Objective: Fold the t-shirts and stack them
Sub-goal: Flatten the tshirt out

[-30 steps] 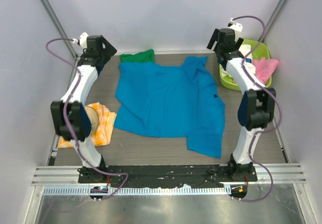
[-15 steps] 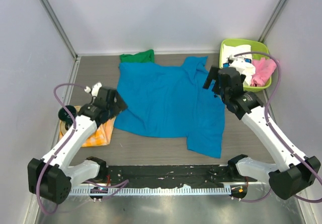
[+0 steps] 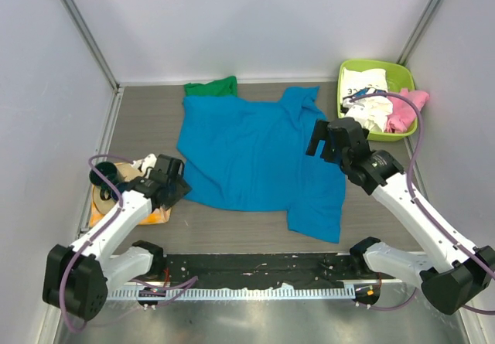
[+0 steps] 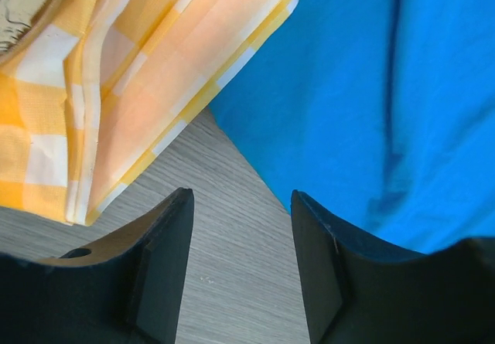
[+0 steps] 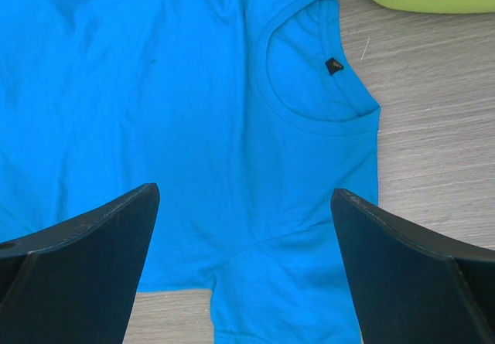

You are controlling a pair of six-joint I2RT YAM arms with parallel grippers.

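A bright blue t-shirt [image 3: 255, 154] lies spread out, slightly rumpled, in the middle of the table. A green t-shirt [image 3: 211, 88] lies bunched at the back, partly under it. White printed [image 3: 365, 89] and pink [image 3: 402, 112] shirts lie in the green basket. My left gripper [image 3: 176, 183] is open and empty, low over bare table [image 4: 240, 205] between the checked cloth and the blue shirt's near-left corner [image 4: 356, 112]. My right gripper [image 3: 319, 139] is wide open and empty above the blue shirt [image 5: 245, 193], near its collar [image 5: 317, 81].
An orange-yellow checked cloth [image 4: 116, 89] lies folded at the near left, mostly under my left arm in the top view [image 3: 157, 217]. A lime-green basket [image 3: 408, 73] stands at the back right, and its rim shows in the right wrist view [image 5: 418, 0]. Walls enclose the table.
Both arms have swung down from the back. The left gripper has moved to the near left by the checked cloth, and the right one over the blue shirt's right side.
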